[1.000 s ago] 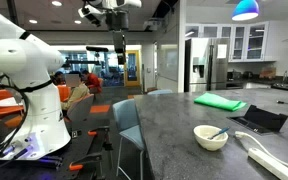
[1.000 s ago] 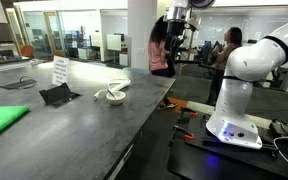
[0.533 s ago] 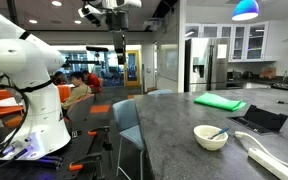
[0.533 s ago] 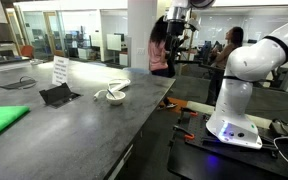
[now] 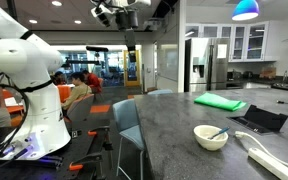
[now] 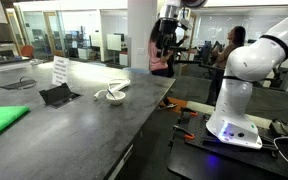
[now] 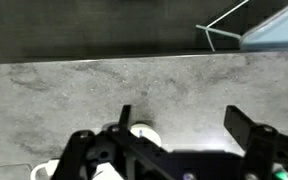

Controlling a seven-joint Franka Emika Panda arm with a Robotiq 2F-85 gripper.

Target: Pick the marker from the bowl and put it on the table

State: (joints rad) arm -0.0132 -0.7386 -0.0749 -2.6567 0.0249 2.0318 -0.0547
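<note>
Marker [image 5: 217,132]: lies in the bowl [image 5: 210,140], one end down inside, the other leaning up over the rim. Bowl sits on the bench [image 5: 169,120] near its straight edge. Marker is well apart from the fingers [image 7: 240,128]; in both exterior views I see the arm's end [image 5: 127,18] [image 6: 167,28] hanging high up, out past the bench end, nowhere close to the bowl.

Count: one marker, one bowl. Around them, one green cloth [image 5: 221,101], one black tray [image 5: 260,120], one long white object [image 5: 274,155]. One white sign card [image 6: 60,70] farther along the bench.

Fingers: two, both visible in my wrist view, spread wide. Nothing between them, touching nothing. Speckled bench surface, dark floor and a chair show beyond them. The bowl and the marker's tip appear at the bottom of that view.
</note>
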